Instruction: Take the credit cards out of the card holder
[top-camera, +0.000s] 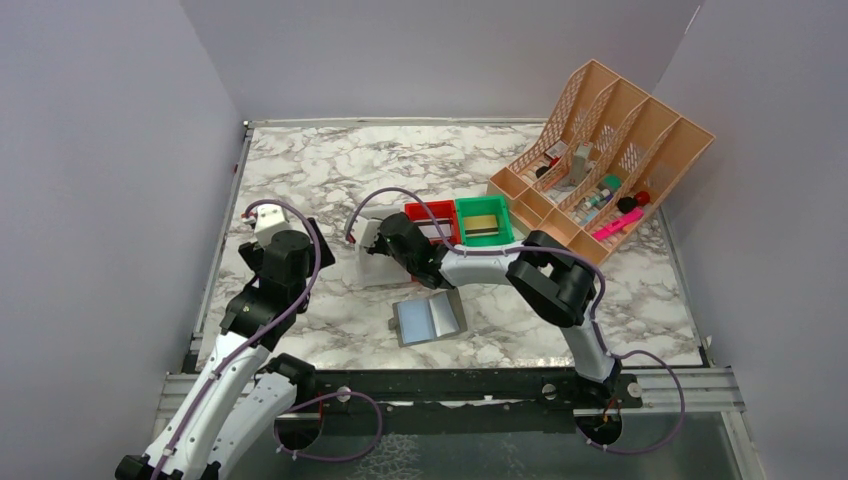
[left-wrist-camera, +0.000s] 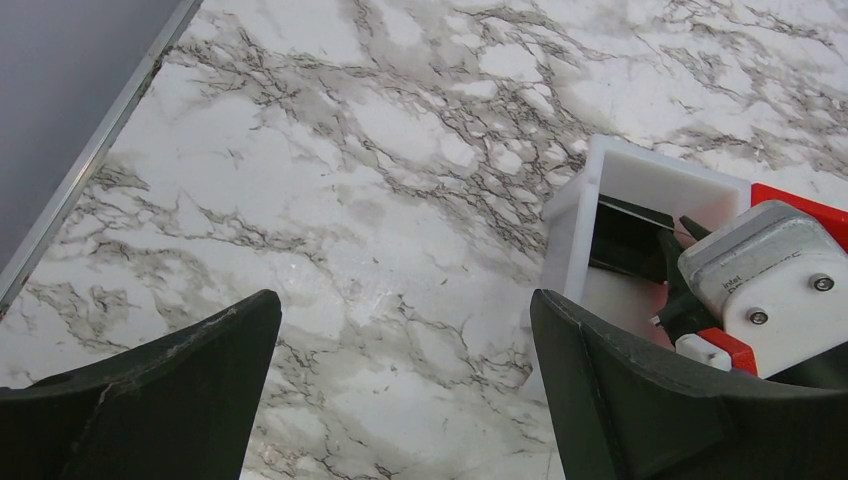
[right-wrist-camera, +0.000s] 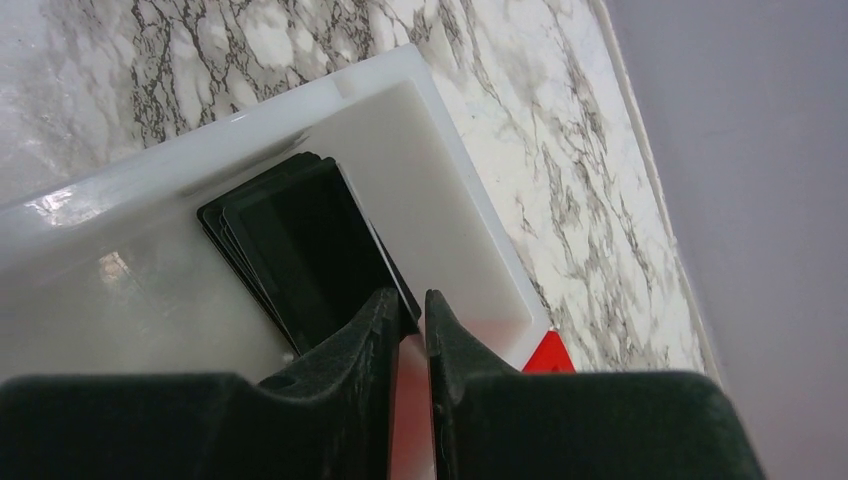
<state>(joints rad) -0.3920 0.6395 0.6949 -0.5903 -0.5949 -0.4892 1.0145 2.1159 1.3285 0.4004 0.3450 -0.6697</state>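
Right wrist, right hand (right-wrist-camera: 410, 306) barely parted at edge of credit cards (right-wrist-camera: 300, 240) in white bin (right-wrist-camera: 450, 200), left hand (left-wrist-camera: 405, 310) open

Robot lab bench, plain grey enclosure walls (top-camera: 100, 180), marble-patterned table (top-camera: 330, 170), metal mounting rail (top-camera: 680, 384)

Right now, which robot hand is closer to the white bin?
Right. The right hand is over the white bin, at the black cards; the left hand hovers beside it over the table.
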